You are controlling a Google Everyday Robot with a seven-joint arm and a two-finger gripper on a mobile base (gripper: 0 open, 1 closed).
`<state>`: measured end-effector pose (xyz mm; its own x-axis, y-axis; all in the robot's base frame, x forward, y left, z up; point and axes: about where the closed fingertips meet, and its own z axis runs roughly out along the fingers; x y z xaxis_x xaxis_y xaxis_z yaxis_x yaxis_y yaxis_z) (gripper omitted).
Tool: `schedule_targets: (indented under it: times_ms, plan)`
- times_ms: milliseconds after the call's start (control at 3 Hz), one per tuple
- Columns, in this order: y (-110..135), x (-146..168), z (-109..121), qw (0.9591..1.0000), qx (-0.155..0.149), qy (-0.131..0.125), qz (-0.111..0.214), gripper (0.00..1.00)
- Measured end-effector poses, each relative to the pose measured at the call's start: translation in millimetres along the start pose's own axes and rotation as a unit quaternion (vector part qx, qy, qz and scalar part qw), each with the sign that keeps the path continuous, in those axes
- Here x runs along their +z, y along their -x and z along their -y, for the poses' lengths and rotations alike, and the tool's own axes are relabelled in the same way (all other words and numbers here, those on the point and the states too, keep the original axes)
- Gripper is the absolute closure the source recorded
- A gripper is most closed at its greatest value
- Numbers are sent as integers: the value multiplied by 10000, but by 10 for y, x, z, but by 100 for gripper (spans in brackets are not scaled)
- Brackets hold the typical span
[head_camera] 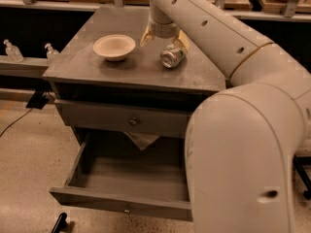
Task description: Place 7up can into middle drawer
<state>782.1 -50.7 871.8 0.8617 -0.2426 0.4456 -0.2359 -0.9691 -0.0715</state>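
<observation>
The 7up can [171,57] lies on its side on the grey cabinet top [97,64], right of centre. My gripper [164,40] hangs just behind and above the can, open, with its yellowish fingers [146,36] spread to either side and nothing held. The middle drawer [131,178] is pulled out low at the front, its grey floor bare, with a long front panel and a tiny knob [127,210].
A cream bowl [114,46] sits left of the can. A shut drawer front with a round knob [132,122] is above the open drawer. Two clear pump bottles [12,51] stand on a ledge at the left. My arm's large elbow [243,154] fills the right foreground.
</observation>
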Motion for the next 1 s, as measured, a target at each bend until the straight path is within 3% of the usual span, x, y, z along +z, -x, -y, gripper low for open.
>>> schedule_targets:
  times_ms: [667,1000]
  plan:
    - [-123,212,-289,9986,397,335,78,64]
    - [-81,156,-363,9990,378,156,202,87]
